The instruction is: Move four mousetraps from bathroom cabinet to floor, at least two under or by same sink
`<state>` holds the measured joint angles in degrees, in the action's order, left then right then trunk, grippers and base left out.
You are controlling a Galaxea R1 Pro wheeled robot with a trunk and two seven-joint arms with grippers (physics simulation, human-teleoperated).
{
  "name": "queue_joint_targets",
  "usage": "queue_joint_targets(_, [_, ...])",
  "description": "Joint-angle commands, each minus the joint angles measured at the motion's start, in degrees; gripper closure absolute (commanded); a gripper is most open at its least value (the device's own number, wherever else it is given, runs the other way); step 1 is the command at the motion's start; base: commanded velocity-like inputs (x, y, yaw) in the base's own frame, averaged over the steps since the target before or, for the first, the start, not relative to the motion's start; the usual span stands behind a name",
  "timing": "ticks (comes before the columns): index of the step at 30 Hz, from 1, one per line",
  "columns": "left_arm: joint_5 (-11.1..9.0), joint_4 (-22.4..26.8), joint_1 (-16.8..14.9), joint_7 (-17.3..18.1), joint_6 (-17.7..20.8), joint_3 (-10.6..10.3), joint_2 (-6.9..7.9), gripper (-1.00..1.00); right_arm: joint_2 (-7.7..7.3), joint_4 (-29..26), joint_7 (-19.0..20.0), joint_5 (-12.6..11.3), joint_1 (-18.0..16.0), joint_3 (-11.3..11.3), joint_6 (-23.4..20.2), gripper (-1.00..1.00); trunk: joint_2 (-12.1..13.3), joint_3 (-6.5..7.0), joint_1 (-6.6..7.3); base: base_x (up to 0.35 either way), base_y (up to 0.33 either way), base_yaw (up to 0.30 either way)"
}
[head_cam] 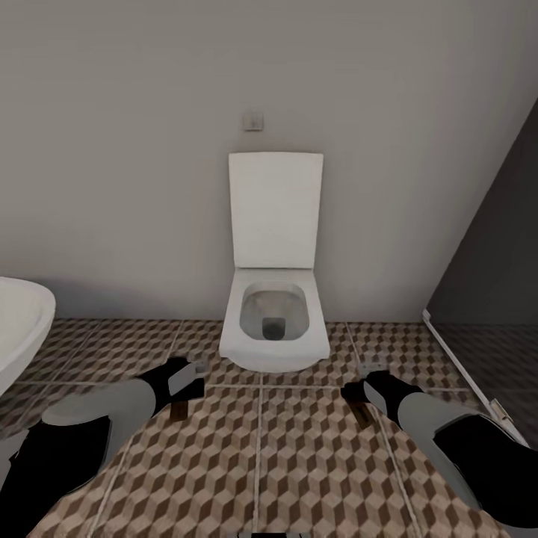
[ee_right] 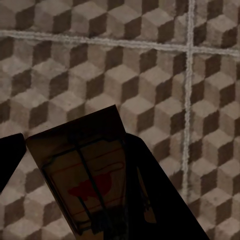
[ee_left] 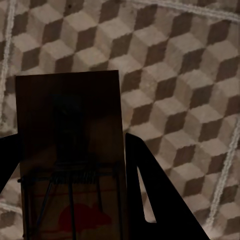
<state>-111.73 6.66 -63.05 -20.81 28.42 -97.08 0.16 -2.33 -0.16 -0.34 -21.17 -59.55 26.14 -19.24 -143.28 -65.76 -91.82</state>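
Observation:
My left gripper (head_cam: 188,382) is shut on a mousetrap (head_cam: 179,409), a small dark-brown slab hanging well above the bathroom floor (head_cam: 299,463). In the left wrist view that mousetrap (ee_left: 70,150) sits between the two dark fingers (ee_left: 150,190), over the cube-patterned tiles (ee_left: 175,75). My right gripper (head_cam: 366,390) is shut on a second mousetrap (head_cam: 360,412), also held well above the floor. In the right wrist view this mousetrap (ee_right: 85,170) is tilted, near a grout crossing (ee_right: 189,50). The cabinet is out of view.
A square white toilet (head_cam: 275,329) with its lid up stands against the grey wall straight ahead. A rounded white sink rim (head_cam: 19,329) shows at the left edge. A dark panel with a pale threshold strip (head_cam: 463,373) runs along the right.

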Motion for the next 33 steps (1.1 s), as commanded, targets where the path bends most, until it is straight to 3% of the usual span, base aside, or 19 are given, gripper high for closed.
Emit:
queue_joint_targets(1, [-0.2,0.1,-0.1,-0.3,0.1,-0.3,0.02,1.0,0.0,0.0,-0.1,-0.5,0.0,0.5,-0.2,1.0,0.0,-0.28,-0.01,0.0,0.0,0.0])
queue_joint_targets(5, [-0.2,0.1,-0.1,-0.3,0.1,-0.3,0.02,1.0,0.03,0.0,-1.2,-0.6,0.0,0.5,-0.2,1.0,-0.1,-1.16,-0.11,0.0,0.0,0.0])
queue_joint_targets(13, [-0.2,0.2,-0.1,-0.3,0.1,-0.3,0.02,1.0,0.11,0.0,-7.3,-0.6,0.0,0.4,0.2,1.0,-0.2,-2.93,-0.32,0.0,0.0,0.0])
queue_joint_targets(33, [-0.2,0.2,-0.1,-0.2,0.2,-0.3,0.02,1.0,-0.04,0.0,-7.8,-0.6,0.0,0.4,0.3,1.0,-0.4,-6.92,-0.78,0.0,0.0,0.0])
